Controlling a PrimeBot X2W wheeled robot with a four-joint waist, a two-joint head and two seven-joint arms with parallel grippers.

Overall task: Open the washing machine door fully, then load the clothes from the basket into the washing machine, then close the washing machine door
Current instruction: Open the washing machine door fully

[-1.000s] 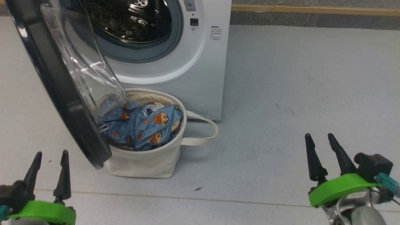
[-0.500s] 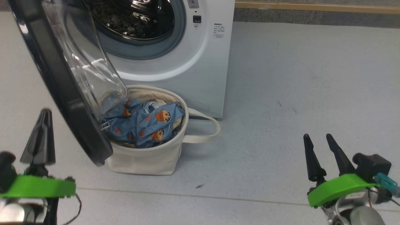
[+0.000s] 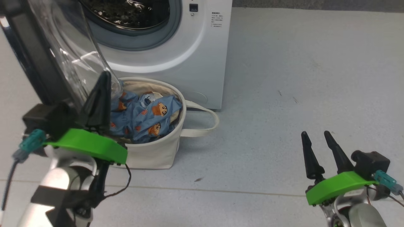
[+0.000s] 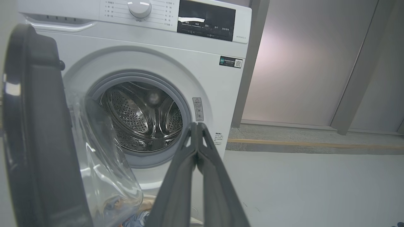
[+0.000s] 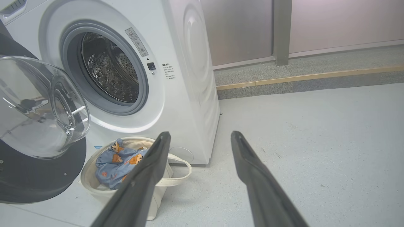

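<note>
From the head camera: looking down on the white washing machine (image 3: 202,56) at upper left, with the washing machine door (image 3: 34,63) standing open on the left, black rim nearly edge-on, clear glass bowl (image 3: 72,53) bulging toward the drum opening. Below that opening, on the grey floor (image 3: 284,78) and close to the machine's front, the basket (image 3: 154,154), upright, one looped handle (image 3: 205,126) flopped out to the right. Heaped inside the basket up to its rim, the clothes (image 3: 145,116): blue printed fabric over a little cream cloth. In front of the door's lower edge and the basket's left side, the left hand (image 3: 104,78), fingers pressed together into one dark point, gripping nothing. At lower right, well apart from the basket, the right hand (image 3: 315,135), fingers spread, empty. From the left wrist: looking along two closed fingers straight at the steel drum (image 4: 142,116), door rim at left, glass bowl hanging over a sliver of blue cloth at the bottom edge, a dial (image 4: 139,8) and a dark display (image 4: 206,20) across the top panel. From the right wrist: looking between parted fingers at bare floor, basket and clothes low on the left, under the open door's bowl and near the machine's front.
</note>
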